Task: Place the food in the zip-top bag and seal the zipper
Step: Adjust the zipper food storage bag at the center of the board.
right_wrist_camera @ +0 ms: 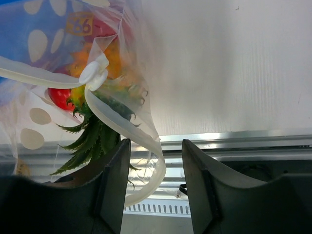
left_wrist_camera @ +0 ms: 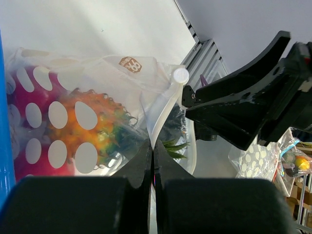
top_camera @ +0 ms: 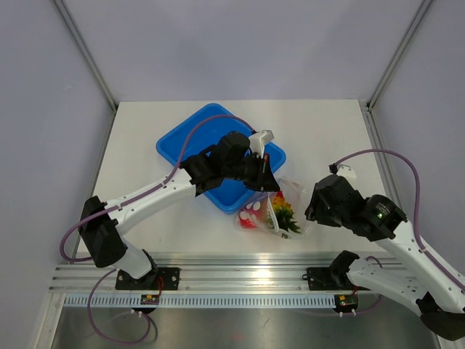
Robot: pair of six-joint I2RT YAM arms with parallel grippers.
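The clear zip-top bag (top_camera: 275, 207) with white dots hangs from my left gripper over the table's front, next to the blue tray. Inside it I see the orange pineapple (left_wrist_camera: 83, 122) with its green crown (right_wrist_camera: 95, 139) and a red fruit (right_wrist_camera: 61, 96). My left gripper (left_wrist_camera: 152, 145) is shut on the white zipper strip (left_wrist_camera: 163, 109) just below its slider (left_wrist_camera: 181, 74). My right gripper (right_wrist_camera: 156, 146) is open at the bag's right end, with a loop of the zipper strip (right_wrist_camera: 146, 136) hanging between its fingers. Beyond the slider (right_wrist_camera: 95, 73) the two strips stand apart.
The blue tray (top_camera: 182, 145) sits behind the bag, under the left arm. The aluminium rail (top_camera: 240, 280) runs along the table's near edge, close to the bag. Another dotted bag (left_wrist_camera: 256, 158) lies off the table past the rail.
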